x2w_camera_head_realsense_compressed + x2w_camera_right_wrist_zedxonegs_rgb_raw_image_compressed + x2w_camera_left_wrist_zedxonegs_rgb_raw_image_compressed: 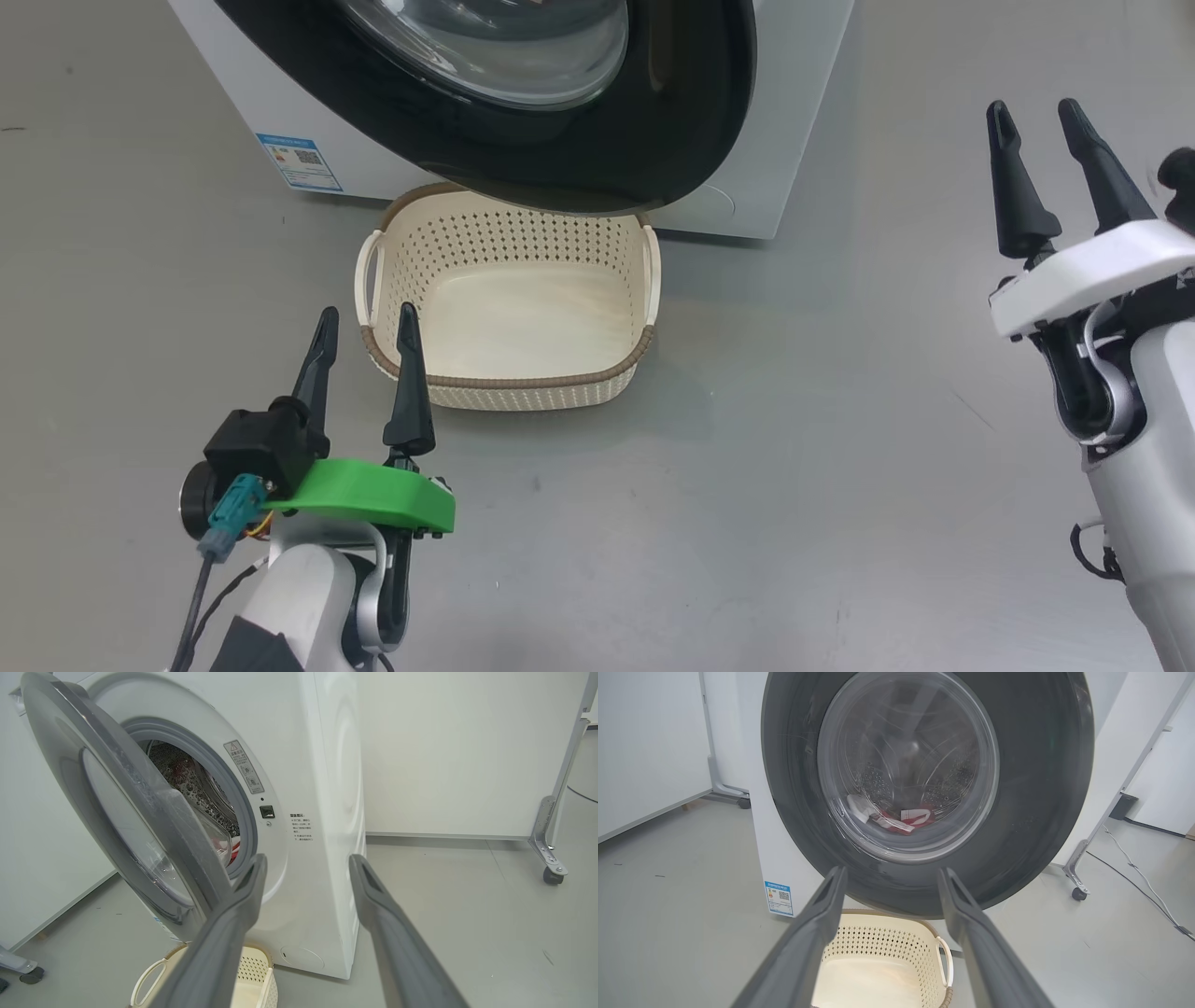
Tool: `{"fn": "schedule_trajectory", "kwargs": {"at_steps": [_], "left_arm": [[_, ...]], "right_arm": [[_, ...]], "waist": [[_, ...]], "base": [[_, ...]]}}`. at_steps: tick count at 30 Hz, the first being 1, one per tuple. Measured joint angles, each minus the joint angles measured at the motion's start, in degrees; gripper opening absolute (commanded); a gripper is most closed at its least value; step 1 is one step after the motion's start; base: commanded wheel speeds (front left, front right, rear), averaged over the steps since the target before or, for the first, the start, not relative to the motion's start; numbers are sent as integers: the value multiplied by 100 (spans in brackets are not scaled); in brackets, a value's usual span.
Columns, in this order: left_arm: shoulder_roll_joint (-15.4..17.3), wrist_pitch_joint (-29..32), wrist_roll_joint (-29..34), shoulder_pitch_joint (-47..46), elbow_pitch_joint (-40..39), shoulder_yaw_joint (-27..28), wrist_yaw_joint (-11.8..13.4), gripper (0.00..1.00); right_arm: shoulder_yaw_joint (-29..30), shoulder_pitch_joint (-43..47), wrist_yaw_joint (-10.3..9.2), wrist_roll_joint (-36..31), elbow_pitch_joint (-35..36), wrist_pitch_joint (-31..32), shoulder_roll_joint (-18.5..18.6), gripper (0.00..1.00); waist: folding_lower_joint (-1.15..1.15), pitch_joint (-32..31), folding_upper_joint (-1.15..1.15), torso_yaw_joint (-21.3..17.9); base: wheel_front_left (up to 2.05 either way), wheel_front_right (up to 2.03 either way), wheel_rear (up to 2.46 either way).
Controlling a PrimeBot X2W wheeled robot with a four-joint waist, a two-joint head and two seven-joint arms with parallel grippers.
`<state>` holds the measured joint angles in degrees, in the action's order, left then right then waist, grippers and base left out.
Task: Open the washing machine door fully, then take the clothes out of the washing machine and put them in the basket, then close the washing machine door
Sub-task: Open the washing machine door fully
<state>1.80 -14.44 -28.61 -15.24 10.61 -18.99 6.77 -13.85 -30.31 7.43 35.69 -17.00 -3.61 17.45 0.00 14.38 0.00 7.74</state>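
On the floor [794,420] in front of the washing machine [803,103], the basket [523,392] stands empty, its far rim tucked under the door [560,159]. I judge it was set there so anything pulled from the drum has only a short drop.

The door is ajar, not fully open. It hangs out over the basket and partly blocks the mouth, so the first step is unfinished. The clothes [906,819] lie low inside the drum, seen as red and white through the glass.

The left claw [367,313] is released and grasps nothing. It hovers at the basket's near left corner, pointing toward the door. The right claw [1033,105] is also spread and empty, well off to the right of the machine. That is the side of the door's free edge, and I judge it a fair position for hooking that edge and swinging it wider.

Not verifiable:
- The top of the machine and door are cut off in the head view.
- The hinge is out of sight.
- Reflections on the glass blur the drum, so I cannot count the garments.
- The print on the blue label [301,161] is too small to read.
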Motion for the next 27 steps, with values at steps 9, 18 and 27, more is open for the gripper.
{"fn": "schedule_trajectory", "kwargs": {"at_steps": [9, 18, 27], "left_arm": [[2, 0, 116, 0, 0, -14, -3, 100], [7, 0, 156, 4, 2, 23, -4, 100], [7, 0, 156, 10, 8, 24, -18, 100]], "right_arm": [[30, 700, -1, -190, 10, -635, -45, 100], [24, 984, -2, -190, 22, -842, -198, 100], [63, 1057, -2, -192, 76, -922, -203, 100]], "waist": [[0, -23, 0, -115], [0, -7, 0, -167], [0, -24, 0, -155]], "base": [[0, 0, 0], [0, 0, 0], [0, 0, 0]]}}
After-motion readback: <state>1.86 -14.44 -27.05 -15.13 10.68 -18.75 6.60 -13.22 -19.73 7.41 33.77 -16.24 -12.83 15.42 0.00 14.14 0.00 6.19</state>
